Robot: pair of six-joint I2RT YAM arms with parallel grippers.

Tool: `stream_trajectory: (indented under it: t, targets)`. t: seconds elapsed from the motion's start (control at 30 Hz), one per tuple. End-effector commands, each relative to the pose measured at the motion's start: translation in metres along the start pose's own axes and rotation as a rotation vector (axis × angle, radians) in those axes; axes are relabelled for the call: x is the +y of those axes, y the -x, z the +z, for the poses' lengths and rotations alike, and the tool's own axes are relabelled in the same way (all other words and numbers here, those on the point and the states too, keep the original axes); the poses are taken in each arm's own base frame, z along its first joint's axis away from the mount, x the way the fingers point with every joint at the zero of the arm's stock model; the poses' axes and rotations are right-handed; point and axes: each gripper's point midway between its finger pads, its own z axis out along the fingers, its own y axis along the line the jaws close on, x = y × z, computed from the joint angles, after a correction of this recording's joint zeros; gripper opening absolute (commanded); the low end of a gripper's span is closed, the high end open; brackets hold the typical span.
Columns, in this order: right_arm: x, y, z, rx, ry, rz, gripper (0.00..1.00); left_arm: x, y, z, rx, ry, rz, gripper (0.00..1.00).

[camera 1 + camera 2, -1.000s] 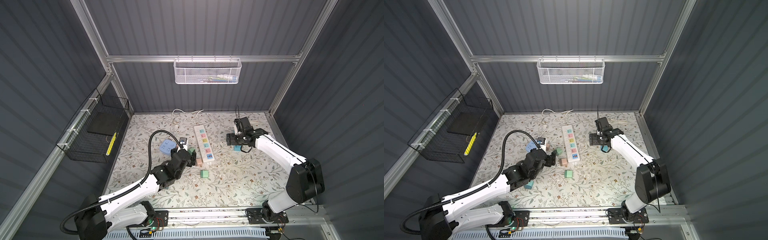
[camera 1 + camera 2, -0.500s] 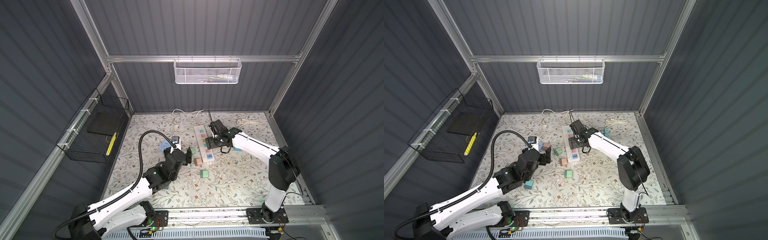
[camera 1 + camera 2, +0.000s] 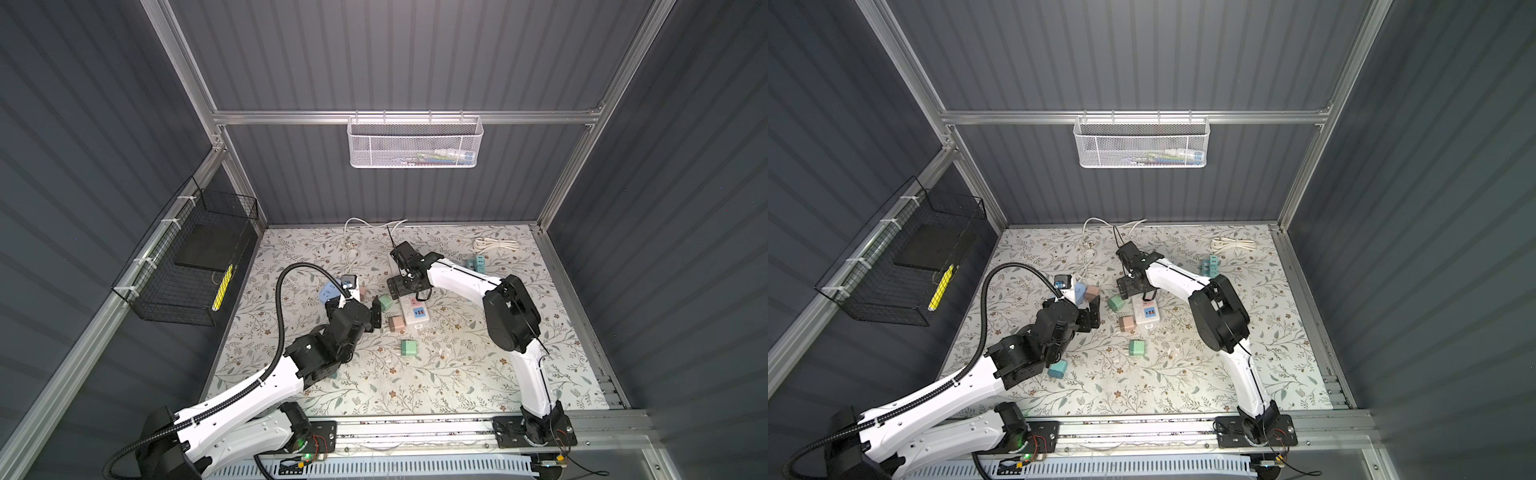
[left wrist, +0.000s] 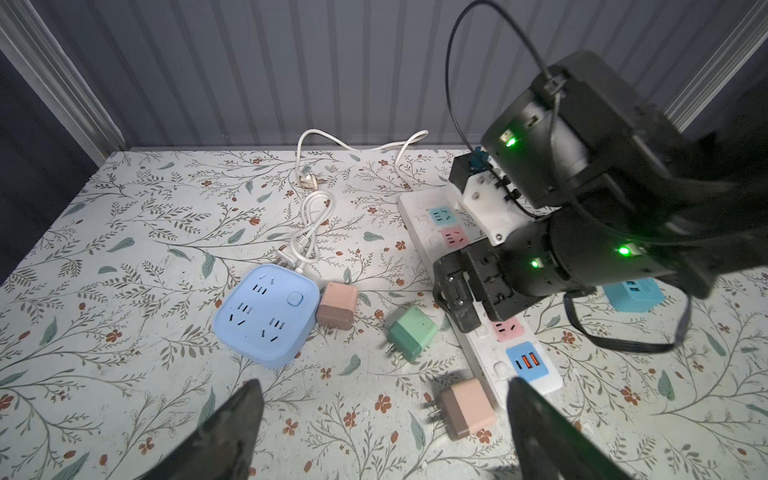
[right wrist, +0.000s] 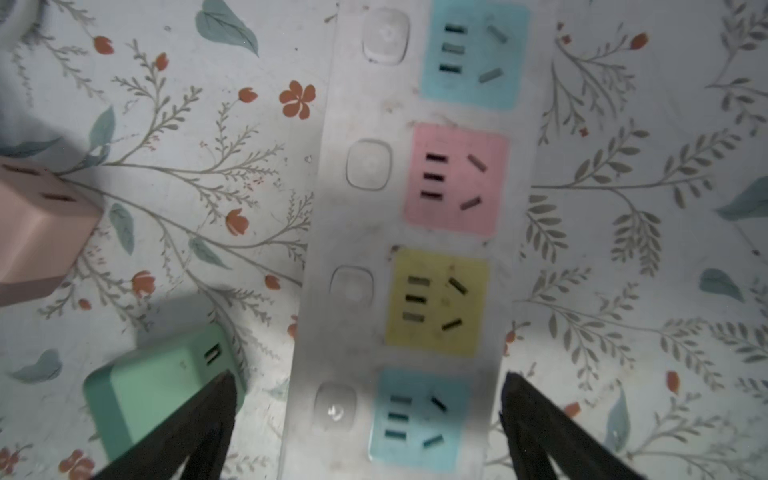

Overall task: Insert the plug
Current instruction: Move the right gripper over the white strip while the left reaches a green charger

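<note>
I see right gripper (image 5: 369, 378) spread wide, straddling the power strip (image 5: 374, 249); green plug (image 5: 158, 390) just beside one finger (contact? can't tell). The left gripper (image 4: 384, 384) is also spread and empty, pink plug (image 4: 467, 409) lying loose between its fingers.

Dark grey ribbed wall panels (image 3: 415, 62) in aluminium framing (image 3: 291, 117) enclose a floral-covered bench (image 3: 457, 374); a white mesh basket (image 3: 415, 145) hangs at the rear wall, a black wire basket (image 3: 166, 307) at the left wall.

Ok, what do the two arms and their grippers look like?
Left arm and right arm: white links, black joints. A black corrugated hose follows the left; a thin black cable and green lights mark the right wrist. Left gripper and right gripper: black, tapered fingers.
</note>
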Motion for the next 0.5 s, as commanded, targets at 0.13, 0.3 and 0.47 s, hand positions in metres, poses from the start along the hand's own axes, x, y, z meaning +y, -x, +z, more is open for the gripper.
stream_trajectory:
  t: [0.13,0.3,0.47]
  targets:
    - [-0.009,-0.01,0.012,0.027,-0.049,0.038,0.88,0.012,-0.004,-0.002,0.01,0.045,-0.01,0.92]
    - [-0.025,-0.021,-0.003,-0.029,-0.087,0.088,0.75,0.013,-0.004,-0.003,0.009,0.045,-0.014,0.92]
    - [-0.043,-0.059,-0.018,-0.017,-0.118,0.124,0.74,0.007,-0.009,0.002,0.026,0.028,-0.001,0.92]
